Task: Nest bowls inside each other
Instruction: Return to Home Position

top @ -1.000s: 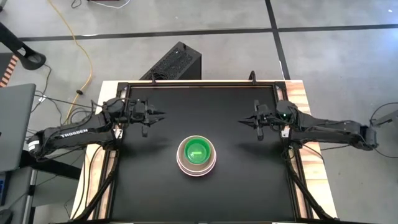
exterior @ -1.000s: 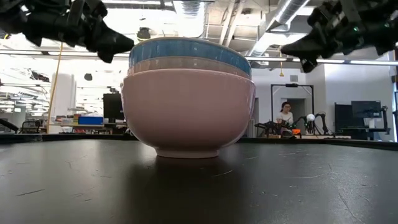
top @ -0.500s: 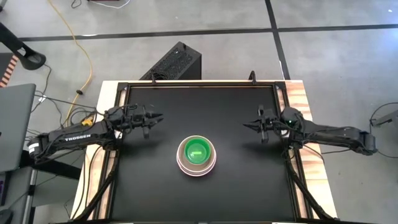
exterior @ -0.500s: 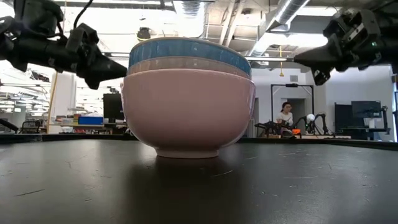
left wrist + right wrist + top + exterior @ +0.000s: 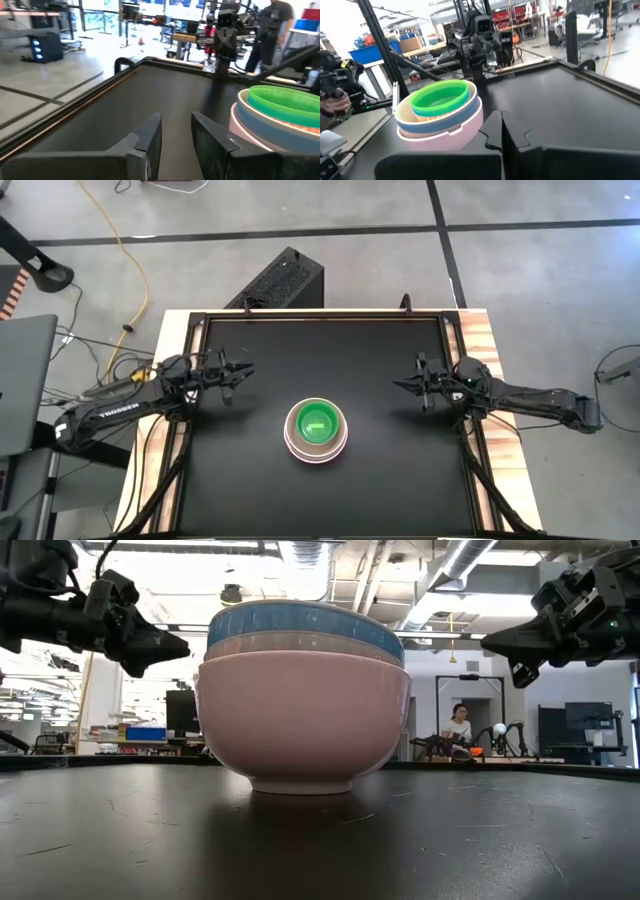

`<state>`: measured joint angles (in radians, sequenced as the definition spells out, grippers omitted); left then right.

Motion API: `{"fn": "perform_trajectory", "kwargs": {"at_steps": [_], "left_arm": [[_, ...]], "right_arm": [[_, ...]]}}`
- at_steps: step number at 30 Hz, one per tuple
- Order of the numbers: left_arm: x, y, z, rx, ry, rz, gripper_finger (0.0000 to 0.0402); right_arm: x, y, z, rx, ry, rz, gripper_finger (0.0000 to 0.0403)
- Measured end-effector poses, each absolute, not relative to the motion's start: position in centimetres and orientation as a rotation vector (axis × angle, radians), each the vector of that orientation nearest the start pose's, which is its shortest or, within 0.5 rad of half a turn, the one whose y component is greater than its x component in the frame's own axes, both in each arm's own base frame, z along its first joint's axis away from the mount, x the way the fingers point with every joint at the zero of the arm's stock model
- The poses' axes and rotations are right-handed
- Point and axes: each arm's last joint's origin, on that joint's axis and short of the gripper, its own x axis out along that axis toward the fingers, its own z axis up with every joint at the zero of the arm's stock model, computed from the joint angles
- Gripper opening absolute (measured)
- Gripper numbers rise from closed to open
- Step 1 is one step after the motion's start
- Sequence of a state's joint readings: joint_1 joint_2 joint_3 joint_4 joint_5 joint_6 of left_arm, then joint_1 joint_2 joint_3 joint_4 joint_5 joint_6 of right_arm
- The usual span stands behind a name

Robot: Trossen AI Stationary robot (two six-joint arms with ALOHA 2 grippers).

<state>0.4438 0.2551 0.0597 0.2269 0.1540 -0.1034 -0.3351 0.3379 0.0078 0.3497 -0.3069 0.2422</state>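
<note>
1. Black matting covers the table (image 5: pixel 330 345), framed by a dark rail, with pale wooden strips (image 5: pixel 494 340) showing at its left and right sides.
2. Just below the centre of the high view, the bowls (image 5: pixel 316 430) sit nested in one stack. The pink bowl (image 5: pixel 303 715) is outermost and rests on the mat. A beige band (image 5: pixel 300 643) and a blue rim (image 5: pixel 300 618) show above it, and the green bowl (image 5: pixel 316 424) lies innermost on top.
3. At mid-left, the left gripper (image 5: pixel 243 370) hangs near the left rail and points toward the centre. Its fingers (image 5: pixel 150 137) are slightly parted with nothing between them.
4. At mid-right, the right gripper (image 5: pixel 402 385) mirrors it near the right rail, its fingers (image 5: pixel 495 131) pressed together and empty.
5. Both grippers are well apart from the stack, with bare mat on every side of the bowls.
6. Beyond the table's far edge, a dark box (image 5: pixel 283 280) stands on the floor at top centre and a yellow cable (image 5: pixel 130 260) trails at upper left. A grey laptop (image 5: pixel 22 380) sits at the left edge.
7. In the low view, a person (image 5: pixel 460 725) is far back in the room, right of the stack.
</note>
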Motion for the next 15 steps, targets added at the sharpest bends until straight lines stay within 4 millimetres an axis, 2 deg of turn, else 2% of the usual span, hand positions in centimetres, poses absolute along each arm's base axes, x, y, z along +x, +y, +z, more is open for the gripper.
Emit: {"fn": "perform_trajectory", "kwargs": {"at_steps": [10,15], "left_arm": [[9.3,4.0,19.1,-0.069,-0.129,0.313,0.0094],[9.2,4.0,19.0,-0.018,-0.106,0.314,0.0094]], "right_arm": [[11.4,-3.0,16.6,0.269,0.018,-0.030,0.0008],[11.4,-3.0,16.2,0.283,0.058,-0.034,0.0008]]}}
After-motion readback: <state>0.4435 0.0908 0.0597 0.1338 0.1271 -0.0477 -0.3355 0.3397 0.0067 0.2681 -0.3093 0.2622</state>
